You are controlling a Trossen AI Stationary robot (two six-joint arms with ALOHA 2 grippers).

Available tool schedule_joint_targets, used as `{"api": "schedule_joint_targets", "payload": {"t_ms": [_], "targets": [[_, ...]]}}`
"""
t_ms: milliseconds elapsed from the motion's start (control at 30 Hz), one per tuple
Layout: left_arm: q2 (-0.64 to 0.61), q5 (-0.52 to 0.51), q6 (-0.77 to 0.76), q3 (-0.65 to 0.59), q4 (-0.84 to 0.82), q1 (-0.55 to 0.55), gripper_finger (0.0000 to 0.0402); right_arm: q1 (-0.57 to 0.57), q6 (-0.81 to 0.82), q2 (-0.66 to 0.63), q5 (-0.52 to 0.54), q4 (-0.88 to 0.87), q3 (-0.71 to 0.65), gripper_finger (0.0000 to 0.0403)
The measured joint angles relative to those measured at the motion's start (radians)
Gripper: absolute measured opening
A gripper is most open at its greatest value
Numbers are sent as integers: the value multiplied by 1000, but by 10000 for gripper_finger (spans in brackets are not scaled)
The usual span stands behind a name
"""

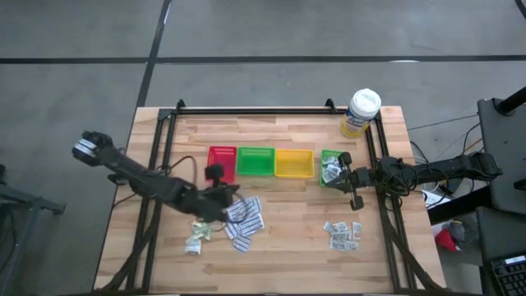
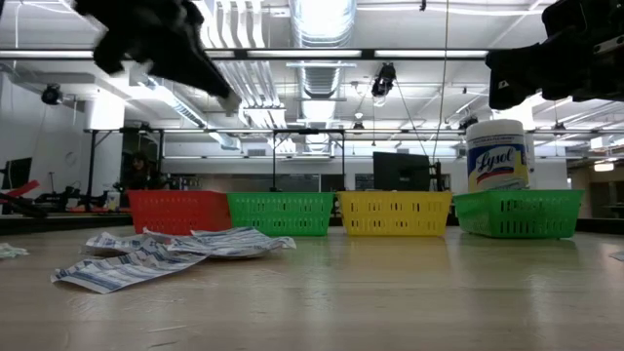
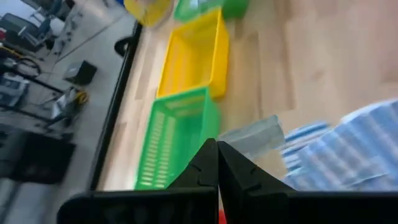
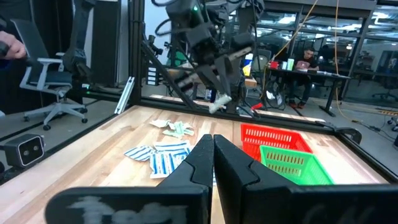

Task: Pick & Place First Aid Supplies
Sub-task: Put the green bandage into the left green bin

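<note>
Wooden tabletop (image 1: 279,247) seen from above, with four trays in a row along its middle: a red tray (image 1: 222,159), a green tray (image 1: 256,162), a yellow tray (image 1: 293,164) and, slightly apart toward the right edge, a second green tray (image 1: 329,156) with a few packets inside it. A white-lidded tub (image 1: 360,113) with a yellow label stands near the far right corner.

The first aid supplies lie in three loose groups on the near half of the tabletop: long white printed strips (image 1: 245,219) left of centre, pale green-white sachets (image 1: 197,237) just left of them toward the near edge, and small grey-white squares (image 1: 343,234) toward the near right.

The left tool (image 1: 220,194) hangs above the tabletop between the red tray and the printed strips; its fingers are pressed together, and a small pale packet (image 4: 219,102) appears pinched at their tips in the right wrist view. The right tool (image 1: 343,176), fingers together and empty, is at the near side of the second green tray.
</note>
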Motion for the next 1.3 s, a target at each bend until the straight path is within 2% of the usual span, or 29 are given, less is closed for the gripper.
{"api": "schedule_joint_targets", "payload": {"t_ms": [167,333,433,533,633,767,867,1100,1300], "targets": [[121,9,175,69,-8,93,0,0,-12,0,0,0,0,8],[221,-99,305,120,-7,196,0,0,-22,1,0,-1,0,8],[268,-112,355,144,-6,268,0,0,-22,1,0,-1,0,8],[300,-54,393,158,-7,346,0,0,-22,1,0,0,0,8],[319,50,426,168,-6,420,0,0,-23,1,0,0,0,8],[329,186,412,193,-7,512,0,0,-23,1,0,-1,0,8],[333,250,391,215,-6,563,0,0,-23,1,0,-1,0,8],[335,422,403,232,-22,620,0,0,-27,1,0,-1,0,8],[335,455,415,225,-54,620,0,0,-27,1,0,-1,0,8]]}}
